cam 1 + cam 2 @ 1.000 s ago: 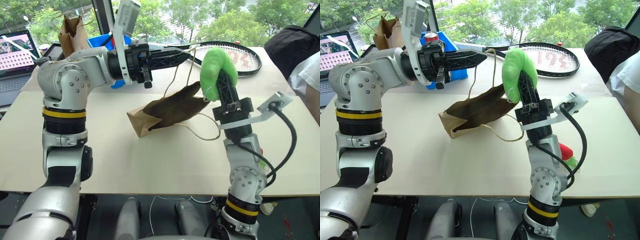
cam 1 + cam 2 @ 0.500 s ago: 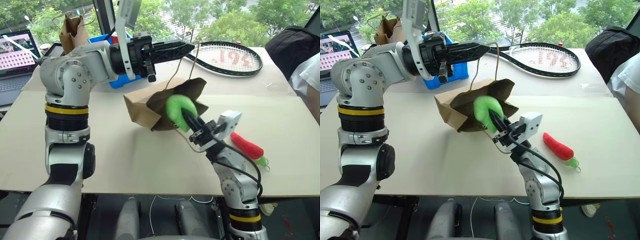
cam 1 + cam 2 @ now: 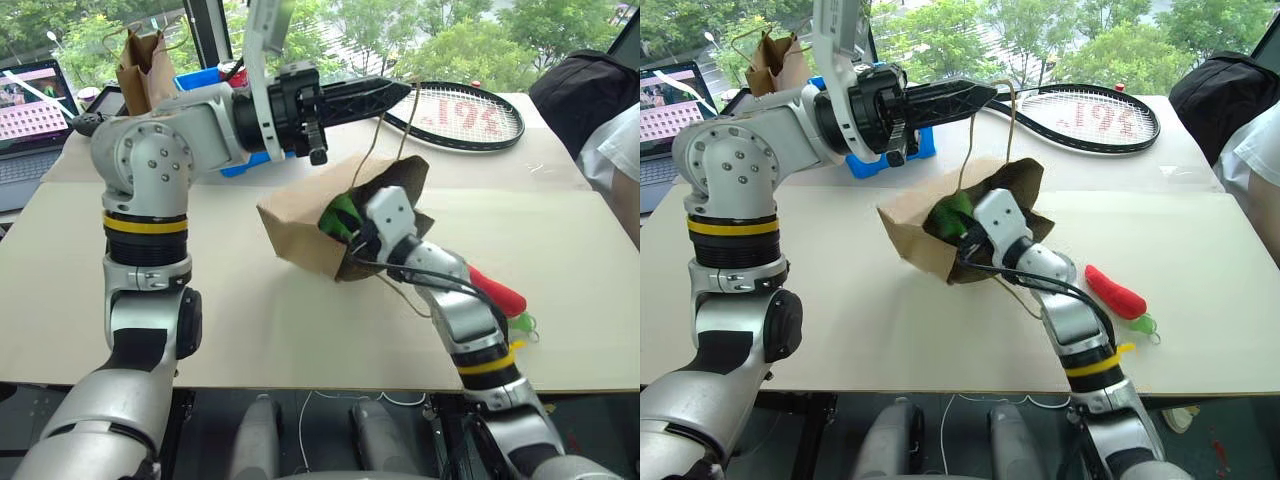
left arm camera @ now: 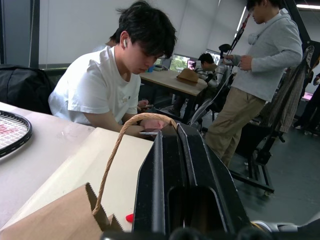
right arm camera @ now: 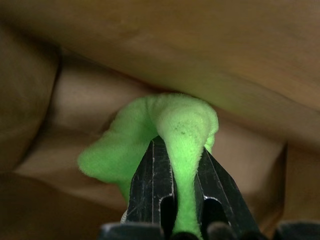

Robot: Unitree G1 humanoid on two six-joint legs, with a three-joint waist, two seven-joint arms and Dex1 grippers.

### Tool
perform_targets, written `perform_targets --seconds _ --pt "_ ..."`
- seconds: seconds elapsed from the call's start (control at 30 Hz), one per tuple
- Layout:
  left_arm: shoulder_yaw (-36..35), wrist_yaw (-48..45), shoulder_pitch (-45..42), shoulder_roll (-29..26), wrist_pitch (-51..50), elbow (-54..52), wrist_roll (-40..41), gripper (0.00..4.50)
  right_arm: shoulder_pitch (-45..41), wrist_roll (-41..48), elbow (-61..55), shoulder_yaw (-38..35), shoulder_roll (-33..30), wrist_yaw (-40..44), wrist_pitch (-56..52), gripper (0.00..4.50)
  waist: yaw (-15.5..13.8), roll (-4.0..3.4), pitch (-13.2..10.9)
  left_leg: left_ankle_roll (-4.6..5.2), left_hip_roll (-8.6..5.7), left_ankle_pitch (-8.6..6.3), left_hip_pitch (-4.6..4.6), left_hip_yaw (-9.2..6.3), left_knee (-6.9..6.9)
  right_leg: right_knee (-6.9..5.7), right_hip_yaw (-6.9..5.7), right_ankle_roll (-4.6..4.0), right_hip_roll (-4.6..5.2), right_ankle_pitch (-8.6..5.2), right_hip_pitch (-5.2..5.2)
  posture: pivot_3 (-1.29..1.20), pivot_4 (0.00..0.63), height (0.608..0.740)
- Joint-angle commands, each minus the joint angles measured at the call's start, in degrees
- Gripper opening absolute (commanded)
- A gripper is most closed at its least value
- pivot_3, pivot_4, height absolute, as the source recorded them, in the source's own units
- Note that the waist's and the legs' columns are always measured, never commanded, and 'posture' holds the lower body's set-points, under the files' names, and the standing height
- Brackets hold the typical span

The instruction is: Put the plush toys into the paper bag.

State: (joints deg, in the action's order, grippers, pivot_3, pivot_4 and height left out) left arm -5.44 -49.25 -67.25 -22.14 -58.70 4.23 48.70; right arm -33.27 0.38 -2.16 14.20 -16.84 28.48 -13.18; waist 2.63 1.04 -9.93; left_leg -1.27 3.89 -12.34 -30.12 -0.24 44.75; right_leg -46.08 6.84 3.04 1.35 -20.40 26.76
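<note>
Our right claw (image 5: pixel 183 200) is squeezed tight on the fuzzy green toy (image 5: pixel 165 135), and both are deep inside the paper bag (image 3: pixel 300 225). We think the next move is to let go, so the toy drops in, then pull out slowly. Nearby on the table (image 3: pixel 200 330) lies the red chili toy (image 3: pixel 1114 292), waiting its turn. Farther back, our left claw (image 3: pixel 385 92) is pinched shut on a bag handle (image 3: pixel 375 135), holding the bag up.

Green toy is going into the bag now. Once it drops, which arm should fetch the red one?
Probably the right. Its tool, shut on the green plush toy inside the paper bag, is on the side where the red chili toy lies; the left tool is shut on the bag's handle.
</note>
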Motion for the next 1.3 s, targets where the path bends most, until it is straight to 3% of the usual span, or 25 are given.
perform_targets --seconds 0.03,0.17,0.23,0.3,0.6,0.83,1.0,1.13,1.3 --pt "-0.9 0.1 -0.9 0.1 0.7 -1.5 0.8 0.0 -3.5 -9.1 1.9 3.5 -3.8 -1.0 1.3 0.03 -0.1 -0.01 0.0 0.0 -0.01 0.0 -0.01 0.0 0.0 0.0 0.0 0.0 0.01 0.0 0.0 0.0 0.15 0.663" --pt "-0.6 0.4 0.0 0.0 0.9 -2.3 0.6 0.0 -0.2 -1.2 -0.3 0.8 0.2 1.4 -1.0 0.03 -0.2 0.02 0.0 -0.04 -0.06 0.02 -0.03 0.0 0.03 0.03 -0.01 0.01 0.07 0.0 -0.02 0.0 0.15 0.663" --pt "-0.5 0.4 0.4 -0.2 1.0 -2.2 0.3 0.0 2.0 2.7 -2.8 -1.2 2.0 2.3 -3.4 0.9 -0.1 0.01 0.0 -0.04 -0.03 0.02 -0.03 -0.01 0.01 0.02 -0.02 0.01 0.05 0.0 -0.01 0.0 0.15 0.663" --pt "0.0 0.1 0.9 -0.5 1.4 -2.3 -0.2 0.0 3.5 4.8 -5.1 -2.1 2.2 3.6 -6.1 1.38 0.0 0.01 0.0 -0.04 -0.02 0.02 -0.04 -0.04 0.0 -0.02 -0.03 0.0 0.03 0.0 0.0 0.0 0.15 0.663" --pt "1.4 2.8 6.4 3.0 0.4 -4.4 0.8 0.0 8.8 15.9 -22.4 -12.6 -6.1 6.4 -22.0 4.46 -0.3 0.02 0.0 -0.07 -0.04 0.04 -0.02 -0.04 0.03 0.01 -0.05 0.0 0.05 0.01 -0.06 0.0 0.15 0.663" --pt "1.0 4.7 7.7 4.8 0.7 -4.6 0.9 0.0 11.9 27.1 -31.8 -26.2 -20.0 12.1 -32.8 4.49 -0.2 0.02 0.0 -0.06 -0.09 0.04 -0.03 -0.05 0.0 0.03 -0.03 0.0 0.07 0.01 -0.06 0.0 0.15 0.663" --pt "0.9 5.1 7.5 5.0 0.3 -5.0 1.7 0.0 20.5 25.6 -27.4 -37.7 -32.6 15.8 -33.5 4.49 -0.4 0.03 0.0 -0.06 -0.09 0.03 0.12 -0.07 -0.01 0.15 -0.06 0.02 0.06 0.0 -0.27 0.0 0.15 0.663" --pt "0.8 5.3 7.3 5.0 0.2 -5.1 2.1 0.0 28.3 23.9 -23.6 -40.4 -34.7 15.9 -31.8 4.49 -0.2 0.05 -0.1 -0.05 -0.12 0.03 0.15 -0.06 -0.02 0.26 -0.02 0.03 0.07 0.01 -0.36 0.0 0.15 0.663" --pt "0.9 5.4 7.1 5.0 -0.1 -5.2 2.4 0.0 36.0 22.4 -20.9 -39.7 -33.1 14.6 -31.0 4.49 -0.1 0.05 -0.1 -0.05 -0.13 0.03 0.21 -0.07 -0.05 0.25 0.0 0.05 0.06 -0.01 -0.4 0.0 0.15 0.663"
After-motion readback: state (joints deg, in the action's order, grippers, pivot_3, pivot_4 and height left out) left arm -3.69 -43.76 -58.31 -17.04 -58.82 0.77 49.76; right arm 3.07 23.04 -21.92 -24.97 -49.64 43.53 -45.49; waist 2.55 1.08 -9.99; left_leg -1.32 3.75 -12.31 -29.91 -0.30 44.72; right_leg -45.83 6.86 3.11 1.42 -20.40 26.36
